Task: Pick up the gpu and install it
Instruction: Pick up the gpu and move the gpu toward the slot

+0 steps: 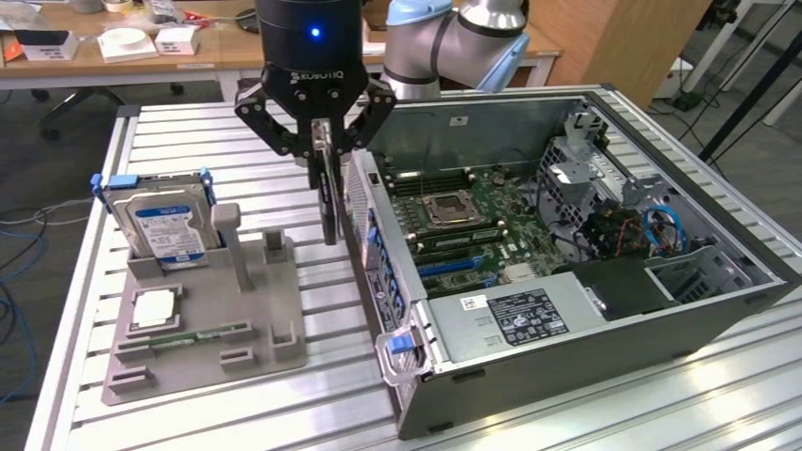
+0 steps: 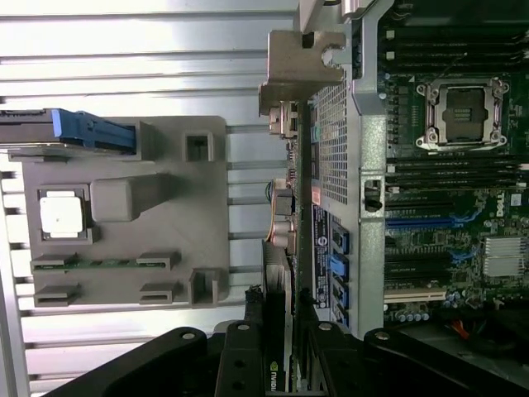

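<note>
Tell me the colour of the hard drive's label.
Blue and white; the label shows best in the exterior view.

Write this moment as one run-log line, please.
gripper: shut on gpu | gpu: held upright, between gray holder and open case | installed: not yet

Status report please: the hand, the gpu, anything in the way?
Hand shut on gpu. Gpu hangs edge-on between gray holder and computer case. Outside the case, its wall close beside.

Exterior view high, angled down, wrist view down past gripper (image 2: 278, 310), both share case (image 1: 589, 371), fixture (image 1: 188, 371)
</note>
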Tool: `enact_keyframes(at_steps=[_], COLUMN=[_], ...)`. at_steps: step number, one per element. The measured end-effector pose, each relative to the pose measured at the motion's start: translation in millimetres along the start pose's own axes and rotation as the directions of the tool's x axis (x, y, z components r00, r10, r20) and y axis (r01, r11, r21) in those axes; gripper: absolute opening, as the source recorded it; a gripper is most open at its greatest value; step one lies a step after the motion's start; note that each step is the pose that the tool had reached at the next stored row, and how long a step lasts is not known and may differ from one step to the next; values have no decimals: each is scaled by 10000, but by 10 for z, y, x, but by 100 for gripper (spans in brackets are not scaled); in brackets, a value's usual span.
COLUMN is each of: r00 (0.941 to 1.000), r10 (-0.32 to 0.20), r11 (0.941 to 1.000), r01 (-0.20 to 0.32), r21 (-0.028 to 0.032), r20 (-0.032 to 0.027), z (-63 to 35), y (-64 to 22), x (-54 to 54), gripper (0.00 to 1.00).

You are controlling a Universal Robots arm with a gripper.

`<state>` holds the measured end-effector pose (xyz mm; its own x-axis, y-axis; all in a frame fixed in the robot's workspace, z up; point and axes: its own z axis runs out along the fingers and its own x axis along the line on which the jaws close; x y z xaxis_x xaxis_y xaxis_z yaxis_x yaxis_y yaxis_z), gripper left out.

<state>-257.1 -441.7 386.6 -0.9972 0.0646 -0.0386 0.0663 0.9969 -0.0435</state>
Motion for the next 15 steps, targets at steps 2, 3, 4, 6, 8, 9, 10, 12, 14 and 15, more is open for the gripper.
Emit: enact_keyframes(at_steps=[2, 3, 4, 6, 8, 9, 10, 12, 14, 15], r00=[10000, 10000, 10000, 10000, 10000, 10000, 10000, 10000, 10000, 10000], r10=[1, 1, 2, 1, 0, 0, 0, -1, -1, -1], r11=[10000, 10000, 10000, 10000, 10000, 10000, 10000, 10000, 10000, 10000], r01=[-1, -1, -2, -1, 0, 0, 0, 1, 1, 2], r21=[1, 0, 0, 1, 0, 2, 1, 2, 3, 3], r20=[-1, -1, -1, -1, -1, -1, -3, -18, -36, -44], z=[0, 0, 0, 0, -3, -13, -30, -68, -125, -157], y=[0, 0, 0, 1, 1, 0, -1, -2, -5, -6], x=[-6, -6, -6, -7, -7, -8, -8, -10, -12, -13], gripper=[26, 26, 26, 26, 26, 26, 26, 26, 26, 26])
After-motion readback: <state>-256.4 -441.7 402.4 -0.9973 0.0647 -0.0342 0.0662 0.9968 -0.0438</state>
